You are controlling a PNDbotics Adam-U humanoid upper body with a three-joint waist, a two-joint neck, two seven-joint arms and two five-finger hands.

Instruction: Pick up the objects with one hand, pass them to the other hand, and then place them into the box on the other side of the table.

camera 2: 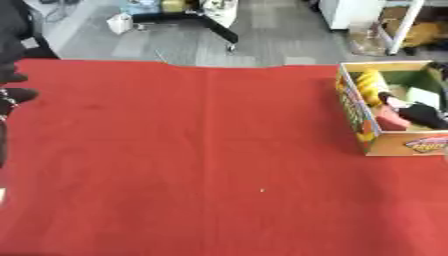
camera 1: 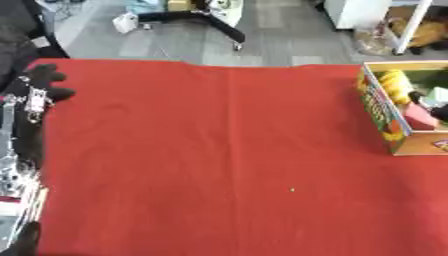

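Note:
An open cardboard box [camera 2: 352, 109] with a colourful printed side stands at the table's right edge. Inside it lie yellow items [camera 2: 371, 83], a pale flat item [camera 2: 424, 96] and a pink-red block [camera 2: 389, 120]. My right hand [camera 2: 423, 114] is black and barely in view at the right edge, above the box's back right corner; whether it holds anything is not visible. At the far left edge of the table my left hand [camera 1: 44, 82] hangs with relaxed fingers and nothing in it, its arm running down the left border.
A red cloth [camera 1: 219, 150] covers the whole table, with a tiny pale speck [camera 1: 292, 189] near the middle front. Beyond the far edge are grey floor, a black chair base [camera 1: 206, 20] and a white shelf [camera 2: 350, 12].

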